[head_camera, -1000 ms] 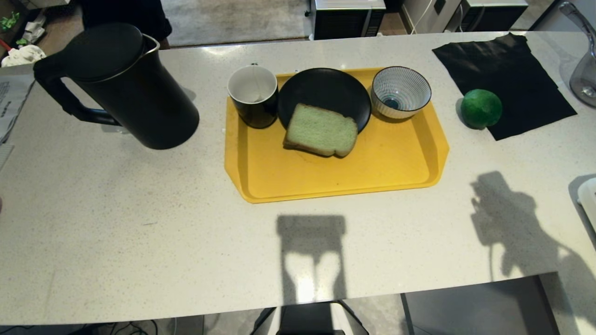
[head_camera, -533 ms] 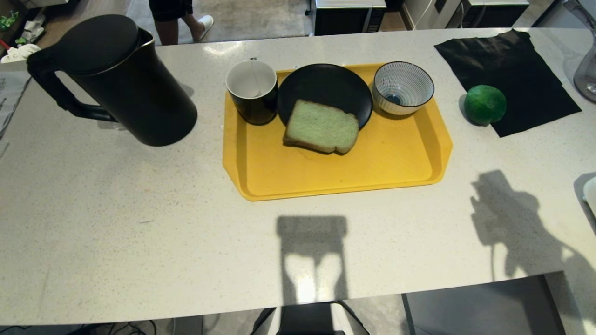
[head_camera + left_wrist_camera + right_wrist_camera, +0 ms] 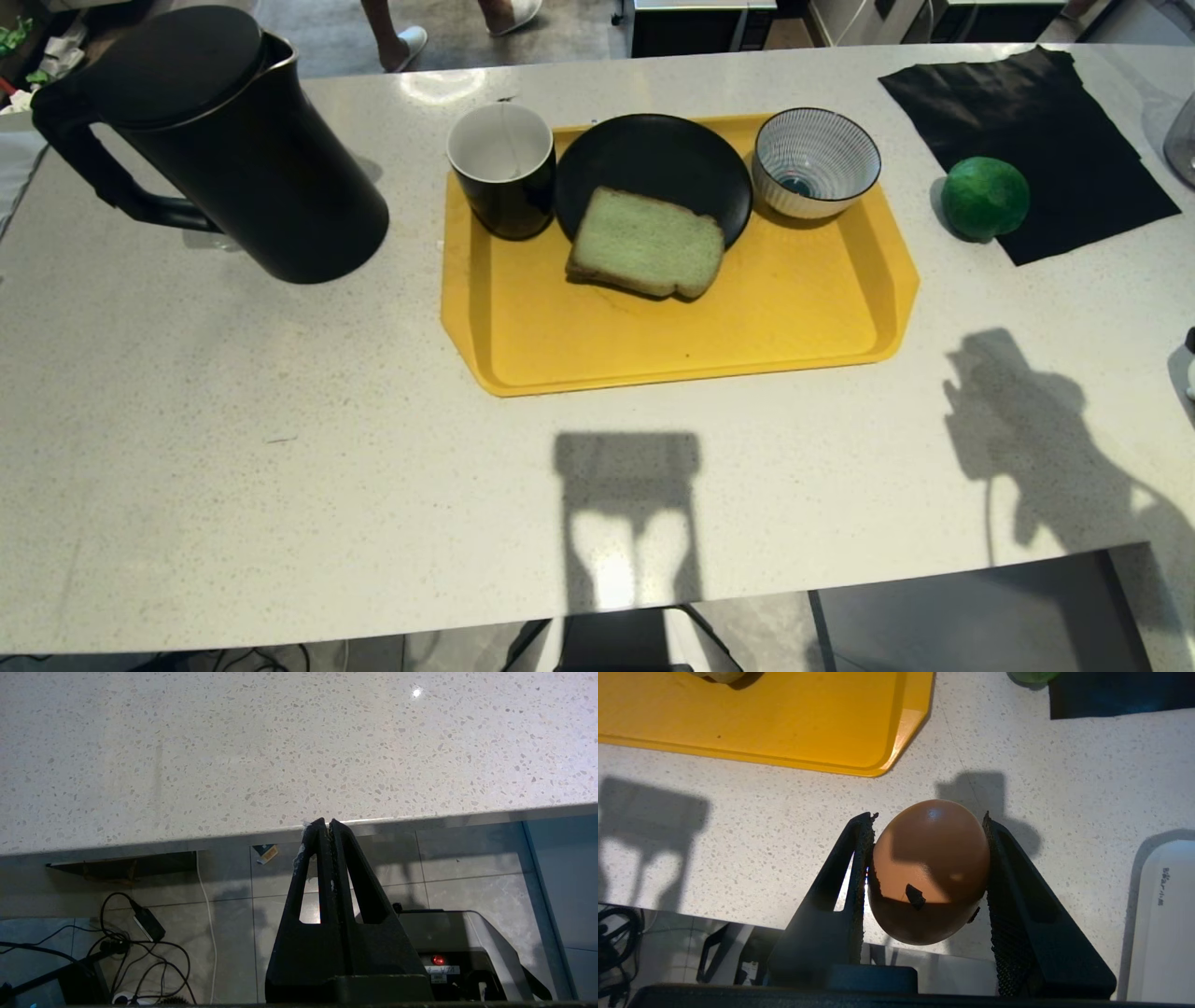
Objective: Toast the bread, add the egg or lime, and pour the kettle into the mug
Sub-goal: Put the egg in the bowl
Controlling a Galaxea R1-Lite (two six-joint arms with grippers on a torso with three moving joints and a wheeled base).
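Note:
The brown egg [image 3: 930,868] sits clamped between the fingers of my right gripper [image 3: 928,816], above the counter near the yellow tray's [image 3: 887,742] corner; this gripper is outside the head view, which shows only its shadow. On the tray [image 3: 672,327] a slice of pale green bread [image 3: 646,243] leans on a black plate [image 3: 653,154], with the mug [image 3: 504,168] to the left. Left of the tray stands the black kettle [image 3: 215,140]. The lime [image 3: 984,198] rests by a black cloth [image 3: 1027,121]. My left gripper [image 3: 326,822] is shut and empty, held higher than the counter, just past its front edge.
A blue-and-white striped bowl [image 3: 815,163] stands at the tray's back right. A white appliance [image 3: 1162,914] lies at the counter's right end. A person's feet [image 3: 411,42] show behind the counter. Cables [image 3: 140,947] lie on the floor below.
The whole head view has shifted, so the camera moved, not the things. A person has walked along behind the counter.

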